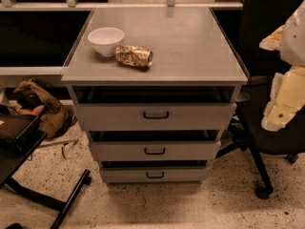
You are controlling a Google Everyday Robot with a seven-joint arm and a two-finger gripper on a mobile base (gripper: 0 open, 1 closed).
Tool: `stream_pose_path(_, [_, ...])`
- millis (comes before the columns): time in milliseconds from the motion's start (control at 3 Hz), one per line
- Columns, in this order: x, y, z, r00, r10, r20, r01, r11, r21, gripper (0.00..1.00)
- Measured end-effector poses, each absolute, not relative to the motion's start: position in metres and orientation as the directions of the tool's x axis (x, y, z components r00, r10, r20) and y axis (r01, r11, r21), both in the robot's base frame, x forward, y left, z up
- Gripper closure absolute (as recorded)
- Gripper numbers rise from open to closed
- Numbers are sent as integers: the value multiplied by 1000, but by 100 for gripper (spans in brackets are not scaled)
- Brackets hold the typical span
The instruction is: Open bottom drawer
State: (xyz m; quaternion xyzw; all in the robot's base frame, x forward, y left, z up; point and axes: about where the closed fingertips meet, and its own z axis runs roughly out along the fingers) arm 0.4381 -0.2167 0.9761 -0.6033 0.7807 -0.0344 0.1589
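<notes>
- The bottom drawer (125, 176) is sitting at about 6 o'clock from the middle of the view, lowest of the three grey fronts and right above the speckled floor (190, 209). It is looking shut, with only a dark slit showing above it.
- Its small loop handle (155, 175) is sitting dead centre on the front. That's the target, and it's a slim one.
- Just above at 12 o'clock from it, the middle drawer (119, 151) is carrying a near-identical handle, and the top drawer (109, 116) a wider one. I'm judging the real risk here to be hooking the wrong loop.
- The gripper (272, 120) is hanging out at 3 o'clock in the view, well apart from the cabinet and in front of the black office chair (267, 142). The claw is wide open.
- So the good approach, as I'm reading it, is dropping low, swinging in towards 8 o'clock from where it is hanging, and lining up square to the front before closing on the loop.
- Then comes a straight, level pull out towards the viewer, since any sideways drag could be binding the slides.
- Up on the cabinet top (190, 42), a white bowl (106, 39) and a crushed can (134, 55) are lying at 11 o'clock, so a gentle pull is keeping them from rattling.
</notes>
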Motion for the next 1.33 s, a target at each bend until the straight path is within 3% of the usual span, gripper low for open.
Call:
stream_pose_path(667, [436,-220,935,-226,-950,-215,-939,272,-211,0])
stream_pose_path(1333, [444,-223,753,-247,-908,-338,-958,282,-57,0])
